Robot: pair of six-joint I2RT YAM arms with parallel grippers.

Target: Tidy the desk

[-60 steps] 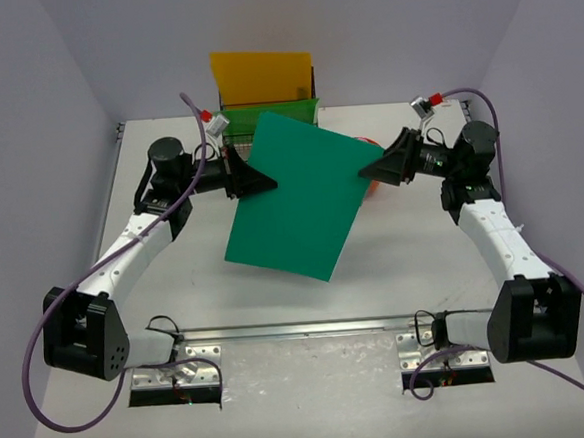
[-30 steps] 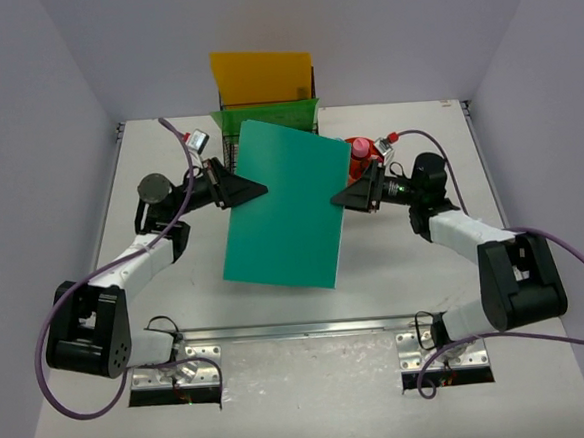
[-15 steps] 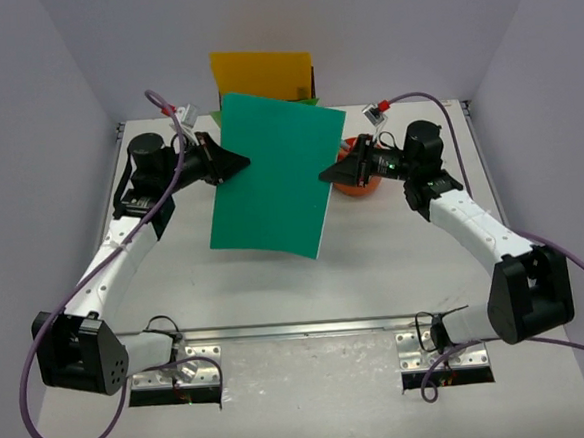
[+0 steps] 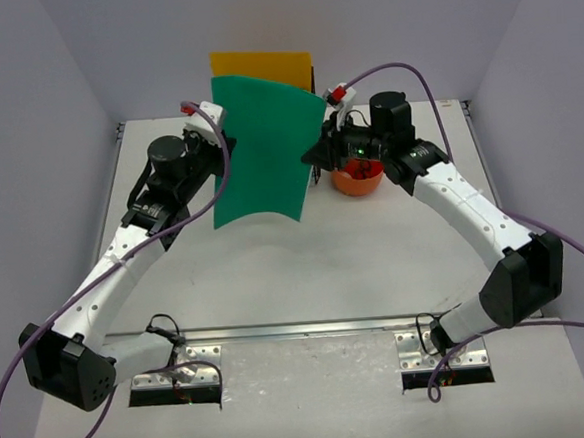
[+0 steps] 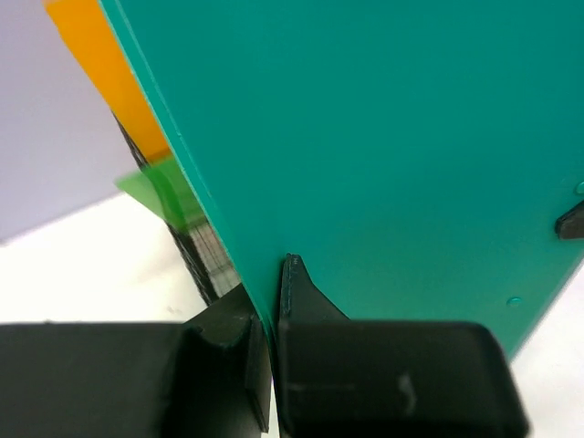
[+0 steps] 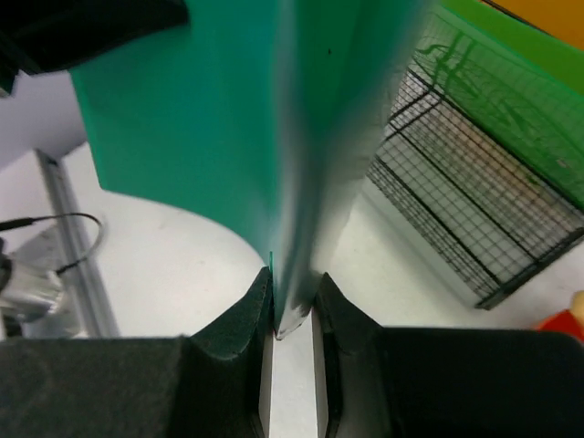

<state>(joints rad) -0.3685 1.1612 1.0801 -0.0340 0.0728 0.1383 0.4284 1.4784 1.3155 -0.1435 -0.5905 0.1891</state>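
A dark green folder [image 4: 262, 146] stands almost upright above the back of the white desk [image 4: 276, 280], its lower edge curling. My left gripper [image 4: 219, 149] is shut on its left edge and my right gripper [image 4: 313, 157] is shut on its right edge. In the left wrist view the folder [image 5: 383, 137] fills the frame, pinched in that gripper [image 5: 274, 306]. In the right wrist view its edge [image 6: 306, 137] sits between the fingers of that gripper [image 6: 294, 306]. The folder is just in front of the black wire-mesh rack [image 6: 474, 210].
The rack holds a yellow folder [image 4: 261, 63] and a light green one [image 6: 520, 100], both also in the left wrist view [image 5: 100, 64]. A round orange tray [image 4: 358, 181] with red items sits under the right wrist. A silver rail [image 4: 300, 329] runs along the near edge.
The left gripper has turned the green folder from a tilted, near-flat pose to almost upright and carried it back toward the rack. The arms have drawn closer together.
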